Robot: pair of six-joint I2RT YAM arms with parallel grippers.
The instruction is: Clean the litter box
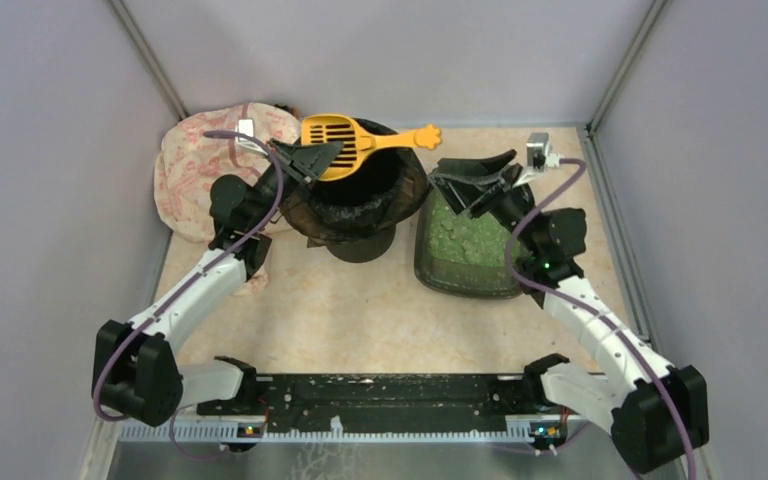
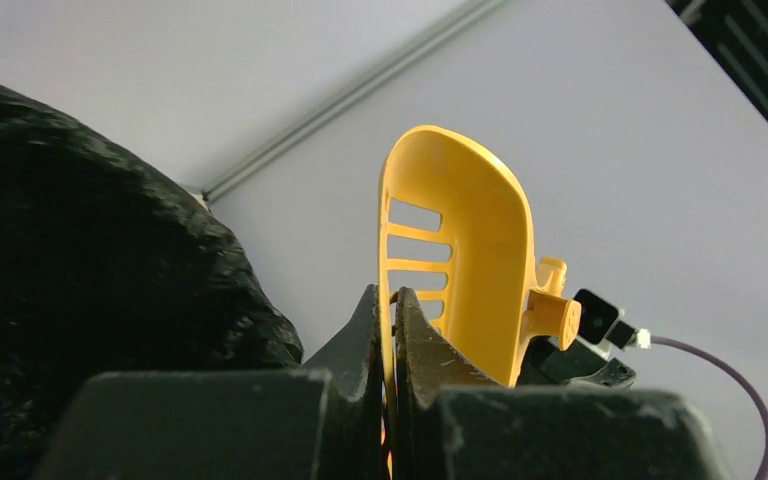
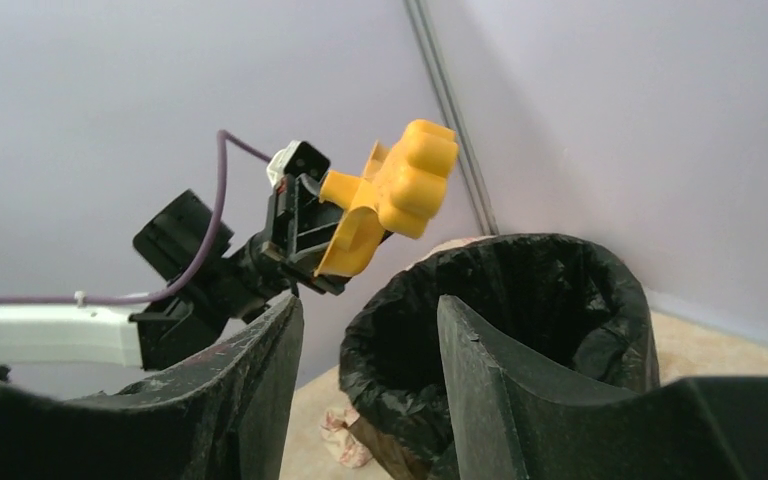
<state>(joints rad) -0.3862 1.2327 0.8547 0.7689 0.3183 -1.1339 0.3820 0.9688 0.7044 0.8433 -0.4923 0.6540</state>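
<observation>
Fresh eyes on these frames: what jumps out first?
The yellow scoop, clamped by the left gripper above the black-bagged bin, far centre. Right of the bin sits the litter box with green granules, the right gripper over its far end, jaws open.

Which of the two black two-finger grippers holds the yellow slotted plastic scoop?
The left gripper, shut on the yellow slotted scoop's rim over the round black-bagged bin; the right gripper is open, holding nothing.
</observation>
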